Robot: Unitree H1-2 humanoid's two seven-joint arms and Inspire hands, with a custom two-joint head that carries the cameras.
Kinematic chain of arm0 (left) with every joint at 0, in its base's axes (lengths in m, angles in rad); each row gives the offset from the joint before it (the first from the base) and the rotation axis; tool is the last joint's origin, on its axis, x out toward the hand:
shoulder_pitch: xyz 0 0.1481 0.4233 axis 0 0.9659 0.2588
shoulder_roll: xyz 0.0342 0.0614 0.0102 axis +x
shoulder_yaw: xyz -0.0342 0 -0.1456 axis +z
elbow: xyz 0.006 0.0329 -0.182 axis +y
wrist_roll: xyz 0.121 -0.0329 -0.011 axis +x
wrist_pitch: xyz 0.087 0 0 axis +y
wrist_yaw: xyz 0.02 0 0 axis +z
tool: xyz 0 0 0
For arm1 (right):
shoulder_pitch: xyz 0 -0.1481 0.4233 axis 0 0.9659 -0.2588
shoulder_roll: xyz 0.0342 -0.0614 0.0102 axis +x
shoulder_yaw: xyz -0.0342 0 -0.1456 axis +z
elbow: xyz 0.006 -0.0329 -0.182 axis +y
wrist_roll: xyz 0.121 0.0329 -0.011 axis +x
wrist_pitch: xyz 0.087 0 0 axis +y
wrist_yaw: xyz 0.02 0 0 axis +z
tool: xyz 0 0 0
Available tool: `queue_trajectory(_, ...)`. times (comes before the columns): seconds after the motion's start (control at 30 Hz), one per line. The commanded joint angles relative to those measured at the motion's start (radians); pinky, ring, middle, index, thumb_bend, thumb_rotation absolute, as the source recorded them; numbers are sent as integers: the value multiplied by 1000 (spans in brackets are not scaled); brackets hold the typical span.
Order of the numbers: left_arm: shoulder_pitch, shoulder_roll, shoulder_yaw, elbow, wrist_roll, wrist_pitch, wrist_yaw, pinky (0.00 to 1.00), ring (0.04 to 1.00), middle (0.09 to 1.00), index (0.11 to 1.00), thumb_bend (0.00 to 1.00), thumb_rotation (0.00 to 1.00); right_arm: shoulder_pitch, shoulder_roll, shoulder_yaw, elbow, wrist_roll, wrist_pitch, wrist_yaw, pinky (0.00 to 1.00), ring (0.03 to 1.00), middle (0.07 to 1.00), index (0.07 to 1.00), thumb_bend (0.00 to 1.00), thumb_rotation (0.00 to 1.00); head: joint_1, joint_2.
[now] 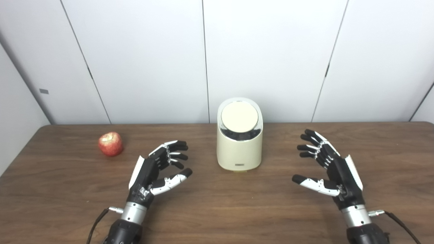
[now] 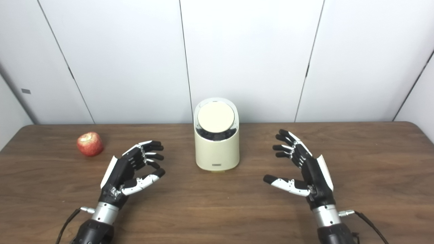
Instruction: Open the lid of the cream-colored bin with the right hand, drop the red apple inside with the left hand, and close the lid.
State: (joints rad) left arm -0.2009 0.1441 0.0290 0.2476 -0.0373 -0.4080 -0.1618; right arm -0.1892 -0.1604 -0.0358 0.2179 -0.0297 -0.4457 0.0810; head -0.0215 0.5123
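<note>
The brown wooden table (image 1: 217, 210) carries a cream-colored rounded plastic bin (image 1: 240, 149) at centre, its round lid (image 1: 239, 117) closed. The right hand (image 1: 334, 169) at four o'clock and the left hand (image 1: 154, 169) at eight o'clock are both spread and empty. The red apple (image 1: 110, 144) lies at ten o'clock from the left hand, well apart.

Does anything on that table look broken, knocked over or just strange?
Nothing much. The cream bin stands upright, lid shut. The apple has a pale patch on top, possibly a bite or bruise.
</note>
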Motion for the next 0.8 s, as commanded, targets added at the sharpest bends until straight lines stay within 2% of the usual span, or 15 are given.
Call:
queue_trajectory(0.0, 27, -20, -9, 54, -3, -21, 11, 531, 646, 739, 761, 645, 124, 57, 37, 13, 83, 15, -22, -10, 672, 739, 836, 846, 675, 246, -1, 0)
queue_trajectory(0.1, 28, -21, -9, 52, -8, -19, 9, 533, 645, 738, 761, 640, 106, 57, 35, 13, 83, 5, -22, -14, 671, 740, 839, 846, 671, 241, -1, 0)
queue_trajectory(0.17, 27, -20, -9, 55, -16, -23, 4, 541, 651, 741, 765, 625, 79, 57, 34, 14, 83, 0, -22, -16, 673, 740, 836, 849, 677, 277, -1, 0)
queue_trajectory(0.57, 20, -18, -7, 77, -15, -42, 2, 534, 646, 743, 764, 623, 68, 48, 32, 17, 82, 4, -22, -8, 681, 750, 850, 877, 682, 301, -12, -13)
queue_trajectory(0.7, 15, -19, -8, 87, -8, -42, 7, 528, 647, 744, 762, 640, 105, 35, 20, 21, 65, -10, -20, -3, 688, 760, 862, 901, 692, 343, -12, -19)
queue_trajectory(0.77, 14, -20, -8, 86, -8, -37, 8, 535, 651, 744, 762, 644, 109, 27, 13, 22, 38, -14, 3, -1, 698, 785, 874, 905, 691, 342, -13, -20)
